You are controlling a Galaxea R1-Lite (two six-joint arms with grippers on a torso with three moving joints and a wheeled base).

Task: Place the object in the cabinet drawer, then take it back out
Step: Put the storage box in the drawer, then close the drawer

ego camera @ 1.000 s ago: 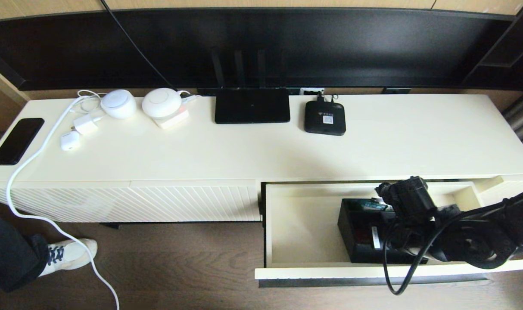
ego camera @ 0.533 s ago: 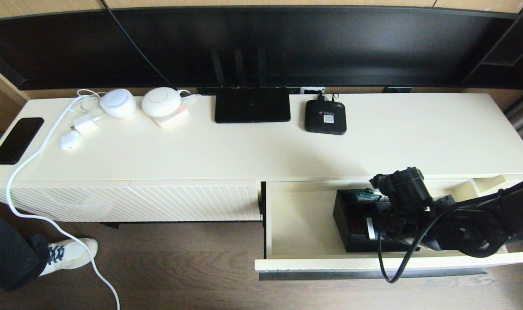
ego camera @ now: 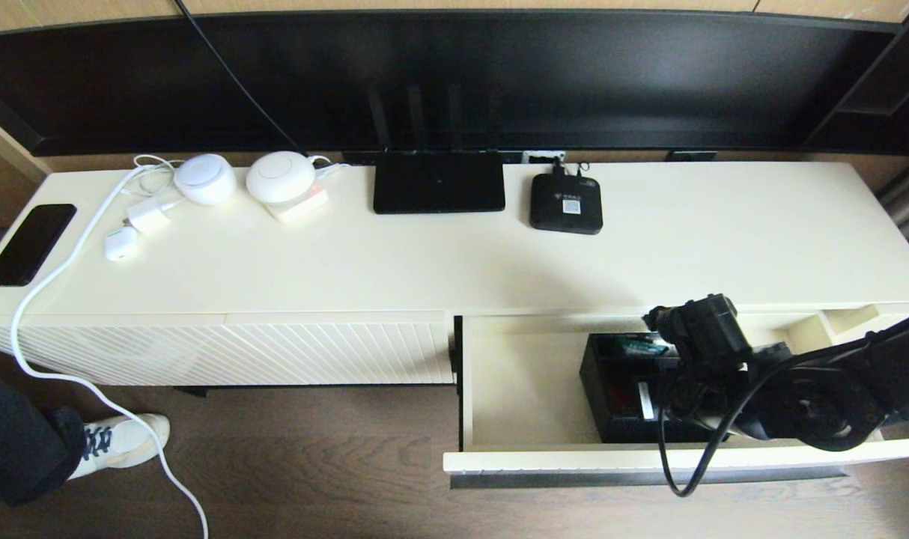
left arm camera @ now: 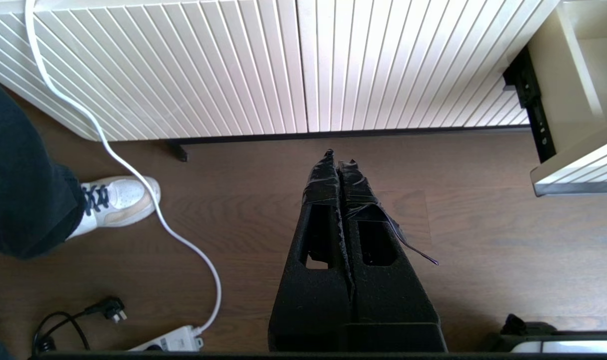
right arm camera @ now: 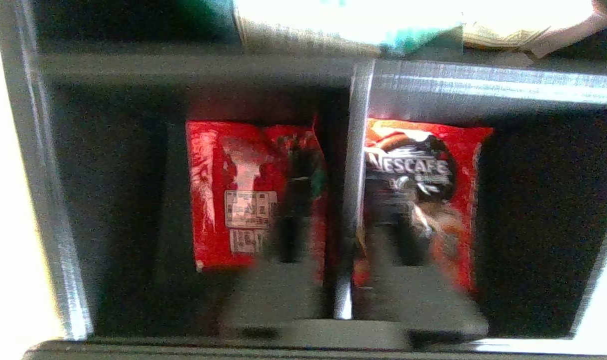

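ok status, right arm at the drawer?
Right gripper astride the organizer box's center divider, jaws slightly apart, grip unclear. Box sits in the open drawer. Left gripper shut, parked over the floor. Nothing in the way.

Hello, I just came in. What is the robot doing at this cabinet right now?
The right gripper is down inside the open cabinet drawer, its fingers straddling the middle divider of the black organizer box, which sits on the drawer floor. Red coffee sachets lie in its compartments. Whether the fingers grip the divider is unclear. The left gripper hangs shut over the floor, idle.
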